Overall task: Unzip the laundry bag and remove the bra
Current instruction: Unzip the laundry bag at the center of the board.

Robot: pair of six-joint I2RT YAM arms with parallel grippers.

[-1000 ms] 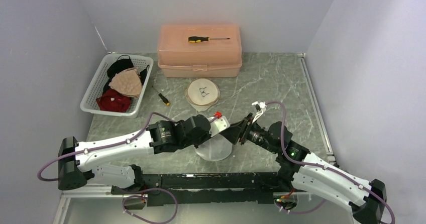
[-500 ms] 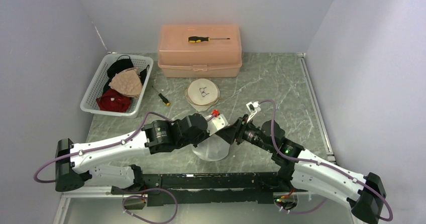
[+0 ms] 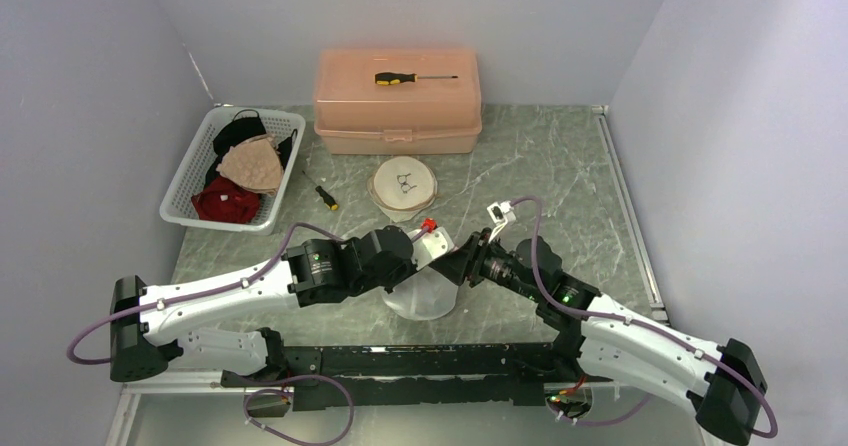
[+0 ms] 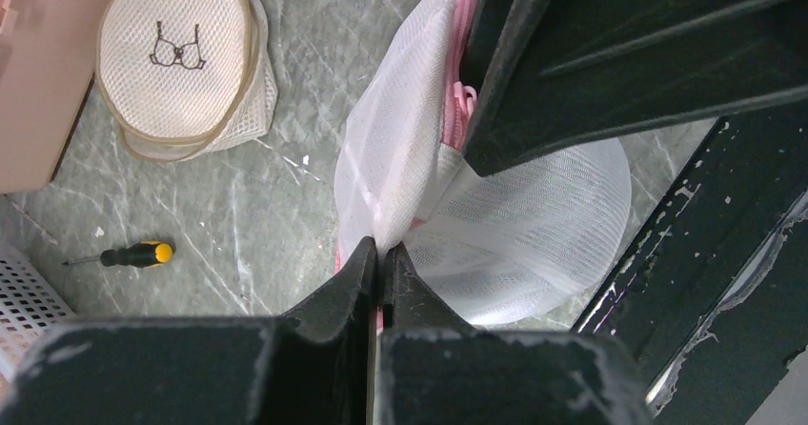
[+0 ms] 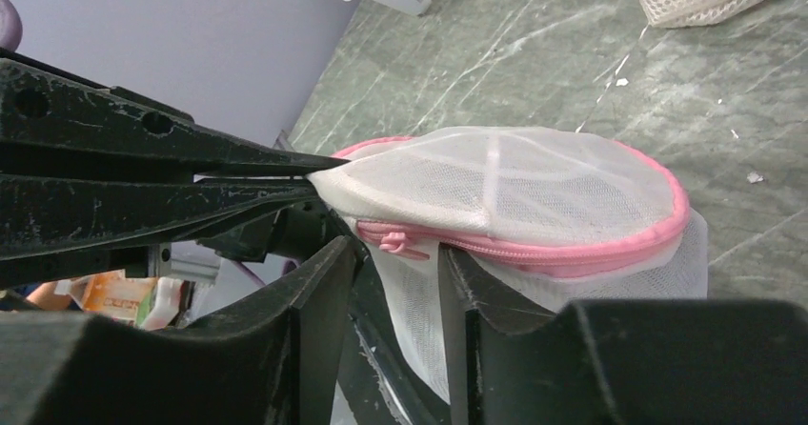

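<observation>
Left jaws clench the bag (image 4: 524, 206) mesh, steadying it; right jaws, parted, straddle the pull (image 5: 392, 244) to unzip.

Both arms on my feed: left arm (image 3: 220, 296) & right arm (image 3: 650, 344) have white shells on the long links, black joints & wrists. Purple cables (image 3: 75, 341) loop along each. Green LED (image 3: 566, 294) on right wrist, red tab (image 3: 430, 225) at left wrist. Fingers (image 5: 114, 206) matte black, paint chipped.

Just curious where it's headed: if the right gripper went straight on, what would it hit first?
Probably the pink zipper pull on the white mesh laundry bag, just ahead of the right gripper; exact depth is unclear.
</observation>
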